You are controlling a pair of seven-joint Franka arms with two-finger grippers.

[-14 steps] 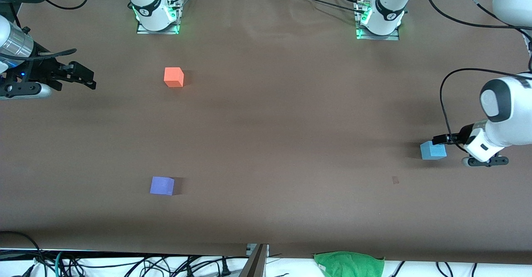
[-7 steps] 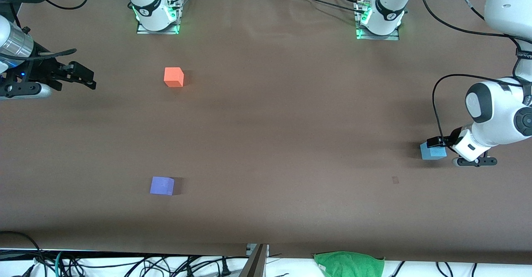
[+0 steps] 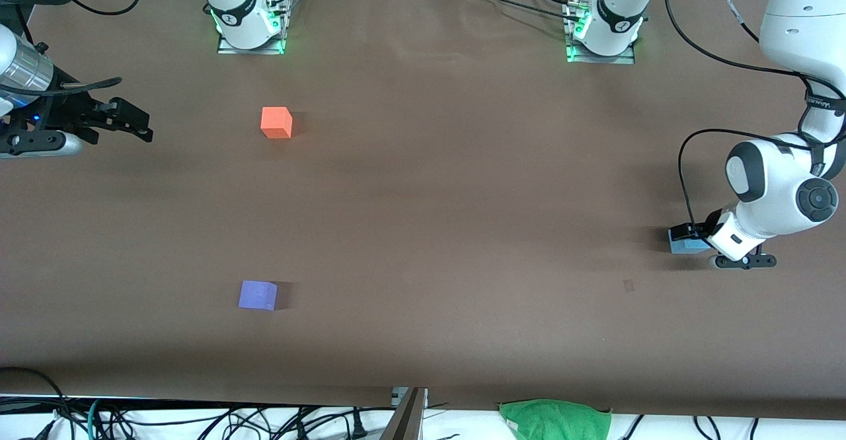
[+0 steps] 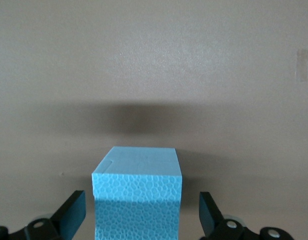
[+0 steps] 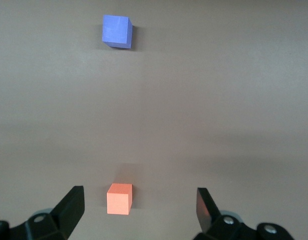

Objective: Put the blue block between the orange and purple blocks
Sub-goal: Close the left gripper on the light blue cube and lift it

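Blue block [image 3: 684, 245]: front view shows part only, left gripper [image 3: 691, 233] covers the rest. Left wrist view cuts off its lower face [image 4: 138, 200] at frame edge. Right gripper [image 5: 139, 210]: the fingers and most of the body show in front view.

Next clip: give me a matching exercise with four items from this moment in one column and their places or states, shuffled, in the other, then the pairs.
1. blue block
2. orange block
3. purple block
4. right gripper

A. waiting open at the right arm's end of the table
B. between the left gripper's open jaws
C. on the table, nearest the front camera
D. on the table, nearest the robots' bases

Pairs: 1-B, 2-D, 3-C, 4-A
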